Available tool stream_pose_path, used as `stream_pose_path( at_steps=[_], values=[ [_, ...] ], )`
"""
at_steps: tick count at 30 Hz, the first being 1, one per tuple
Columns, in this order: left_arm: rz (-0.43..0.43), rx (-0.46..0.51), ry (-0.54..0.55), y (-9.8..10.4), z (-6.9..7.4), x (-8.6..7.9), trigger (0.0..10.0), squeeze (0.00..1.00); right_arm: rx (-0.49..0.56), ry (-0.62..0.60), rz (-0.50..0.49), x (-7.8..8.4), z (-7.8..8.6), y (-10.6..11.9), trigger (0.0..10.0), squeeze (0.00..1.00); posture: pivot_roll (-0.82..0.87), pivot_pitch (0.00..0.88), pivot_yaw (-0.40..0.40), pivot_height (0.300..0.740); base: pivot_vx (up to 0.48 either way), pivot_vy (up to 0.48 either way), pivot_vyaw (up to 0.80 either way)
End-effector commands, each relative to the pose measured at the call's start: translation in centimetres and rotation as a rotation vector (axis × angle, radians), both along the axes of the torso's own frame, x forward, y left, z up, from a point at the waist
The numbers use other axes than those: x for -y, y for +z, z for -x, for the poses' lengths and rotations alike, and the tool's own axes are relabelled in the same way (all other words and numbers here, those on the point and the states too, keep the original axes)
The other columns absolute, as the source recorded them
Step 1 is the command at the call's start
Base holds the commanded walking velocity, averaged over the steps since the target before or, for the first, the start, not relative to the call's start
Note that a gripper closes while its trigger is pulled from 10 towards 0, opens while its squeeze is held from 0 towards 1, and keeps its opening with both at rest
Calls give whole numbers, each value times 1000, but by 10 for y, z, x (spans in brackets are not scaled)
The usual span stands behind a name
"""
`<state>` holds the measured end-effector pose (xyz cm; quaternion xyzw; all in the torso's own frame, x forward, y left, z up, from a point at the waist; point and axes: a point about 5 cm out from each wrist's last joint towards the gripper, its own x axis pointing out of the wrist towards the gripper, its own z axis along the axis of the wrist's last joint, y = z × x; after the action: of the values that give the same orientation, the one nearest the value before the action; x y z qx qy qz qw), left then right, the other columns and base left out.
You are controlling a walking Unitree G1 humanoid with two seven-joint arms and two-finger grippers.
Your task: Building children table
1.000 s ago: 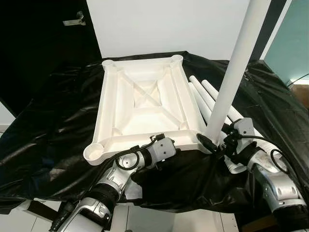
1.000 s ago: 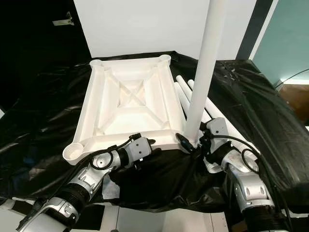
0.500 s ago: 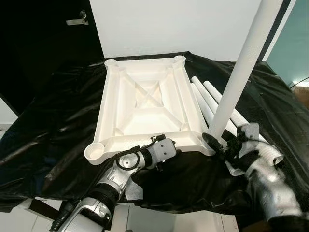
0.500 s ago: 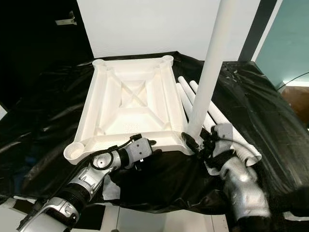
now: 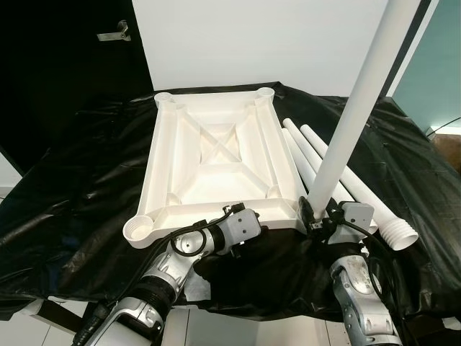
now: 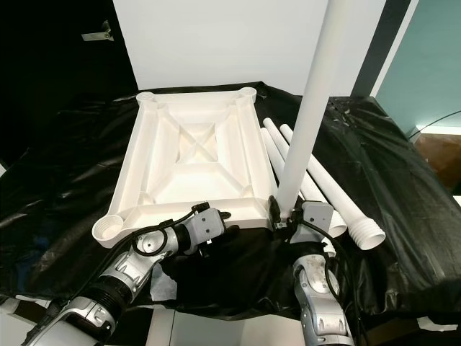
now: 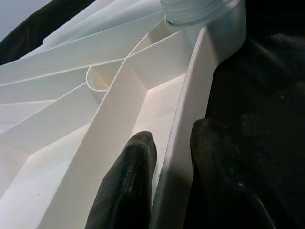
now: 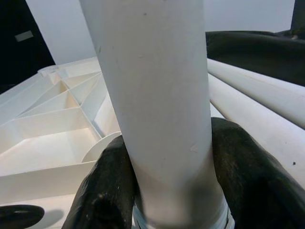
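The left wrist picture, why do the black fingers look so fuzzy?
In the left wrist view the fingers sit very close to the camera, so they are out of focus; the white table top farther off is sharper. The left eye view is crisp.

The table top [image 5: 216, 155] lies upside down and looks like white moulded plastic, smooth, with a soft half-matt shine on its ribs. The upright leg [image 5: 353, 115] is a white plastic tube with a matt, slightly powdery skin; its lower end has fine threads. The spare legs [image 5: 317, 148] beside the right edge of the table top are of the same white plastic, with ribbed ends. The sheet [image 5: 79, 180] under everything is black, thin and glossy like plastic film, with many wrinkles. The fingers [image 7: 126, 191] of the left gripper [image 7: 164, 186] look like black matt rubber, a little dusty. Both arms have silver metal shells with a brushed shine.
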<state>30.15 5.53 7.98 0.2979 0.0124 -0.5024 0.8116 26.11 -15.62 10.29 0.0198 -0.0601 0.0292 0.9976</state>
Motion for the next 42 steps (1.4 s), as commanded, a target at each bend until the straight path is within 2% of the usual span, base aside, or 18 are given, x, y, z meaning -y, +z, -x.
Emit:
stream_pose_path(
  at_steps=[1,2,3,8,9,11,12,16,25,26,28,29,33,37,38,41,42],
  values=[
    [-101,-118,41,-32,10,-17,10000,0,-75,-99,15,24,0,-13,10000,0,-34,13,-4,740,0,0,0],
    [-103,-117,42,-32,9,-18,10000,0,-64,-87,13,26,0,-11,10000,0,-34,13,-4,740,0,0,0],
    [-104,-115,42,-31,9,-18,10000,0,-53,-69,15,27,-1,-9,10000,1000,-37,11,-4,740,0,0,0],
    [-100,-112,40,-31,9,-15,10000,0,-32,-12,41,27,-2,-5,10000,1000,-40,9,-3,740,0,0,0],
    [-99,-112,38,-31,9,-14,10000,0,-27,9,55,26,-3,-4,10000,639,-40,11,-3,740,0,0,0],
    [-97,-113,35,-31,10,-13,10000,0,-18,43,80,25,-3,-2,10000,639,-44,12,-2,740,0,0,0],
    [-96,-113,33,-31,10,-12,10000,0,-4,86,115,24,-4,2,10000,0,-43,14,0,740,0,0,0],
    [-96,-115,31,-31,10,-12,10000,0,28,196,180,26,-7,13,10000,0,-45,14,3,740,0,0,0],
    [-95,-113,30,-31,9,-12,10000,0,46,271,222,35,-19,25,10000,0,-39,13,5,740,0,0,0],
    [-95,-114,31,-31,9,-12,10000,0,46,265,221,37,-21,26,4431,0,-37,12,4,740,0,0,0],
    [-95,-114,32,-31,9,-12,10000,0,46,264,219,37,-21,26,4431,0,-37,12,4,740,0,0,0],
    [-94,-114,34,-31,9,-12,10000,0,32,264,200,37,-20,23,0,0,-37,12,3,740,0,0,0],
    [-92,-116,38,-31,10,-11,10000,0,4,236,152,37,-18,17,0,0,-37,14,-2,740,0,0,0],
    [-87,-118,38,-32,10,-11,10000,0,-32,149,92,36,-11,7,0,0,-44,16,-3,740,0,0,0],
    [-86,-120,36,-32,11,-10,10000,0,-47,89,60,37,-8,2,0,0,-46,19,-3,740,0,0,0],
    [-86,-122,34,-33,12,-10,10000,0,-56,51,39,37,-6,-1,0,0,-48,21,-1,740,0,0,0],
    [-86,-122,31,-33,12,-9,10000,0,-62,-19,12,38,-2,-6,0,0,-50,21,1,740,0,0,0]
  ],
)
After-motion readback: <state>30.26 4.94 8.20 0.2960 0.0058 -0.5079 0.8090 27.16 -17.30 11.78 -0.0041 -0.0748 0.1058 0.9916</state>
